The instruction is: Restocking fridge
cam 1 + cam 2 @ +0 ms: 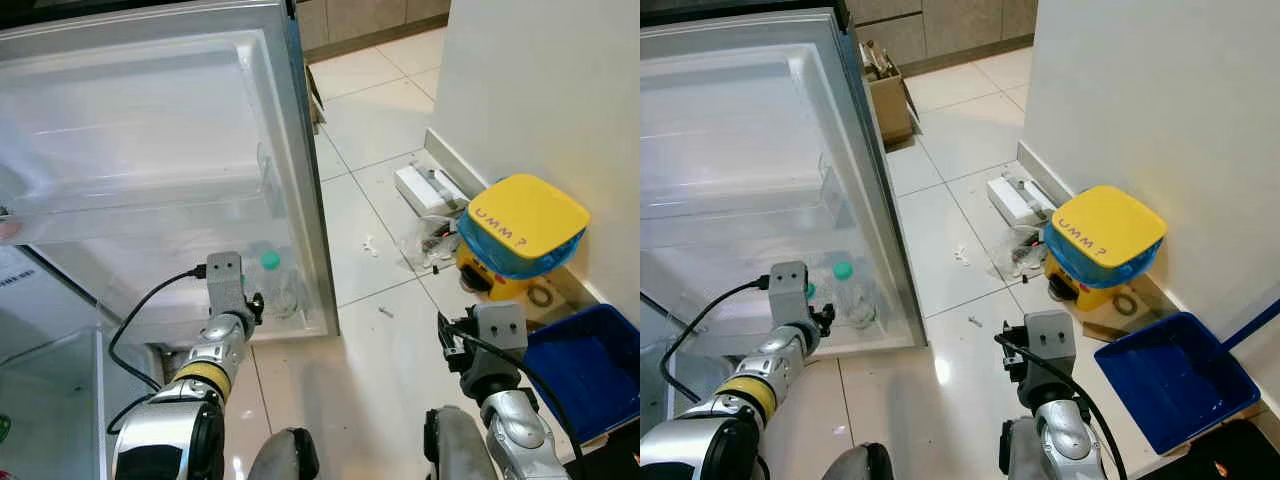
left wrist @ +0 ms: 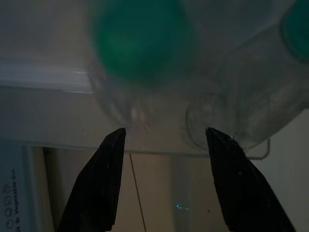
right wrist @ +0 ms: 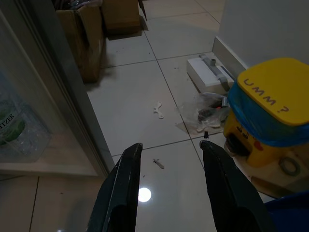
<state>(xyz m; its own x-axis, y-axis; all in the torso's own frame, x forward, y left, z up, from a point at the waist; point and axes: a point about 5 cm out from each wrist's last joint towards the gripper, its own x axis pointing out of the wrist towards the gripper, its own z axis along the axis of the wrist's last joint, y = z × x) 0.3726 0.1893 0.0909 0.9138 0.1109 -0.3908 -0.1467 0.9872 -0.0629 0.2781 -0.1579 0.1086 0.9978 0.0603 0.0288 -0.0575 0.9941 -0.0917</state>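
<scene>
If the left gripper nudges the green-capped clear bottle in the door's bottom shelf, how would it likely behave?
The bottle looks like thin clear plastic, so probably light and a bit squashy. Upright and narrow, it might tip against its neighbour, though the door shelf wall should hold it in. Its smooth surface may slip between the left gripper fingers, now open.

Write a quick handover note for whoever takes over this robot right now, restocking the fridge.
Left claw: open, empty, at the lowest shelf of the open fridge door, just short of the bottles.
Right claw: open, empty, idle over the floor tiles.
Things: two clear green-capped bottles stand in that lowest door shelf.
Done: those bottles are in.
Left: no further stock in sight; find the rest, load it, shut the door. Mind the yellow bin and blue tray on the robot's right.
</scene>
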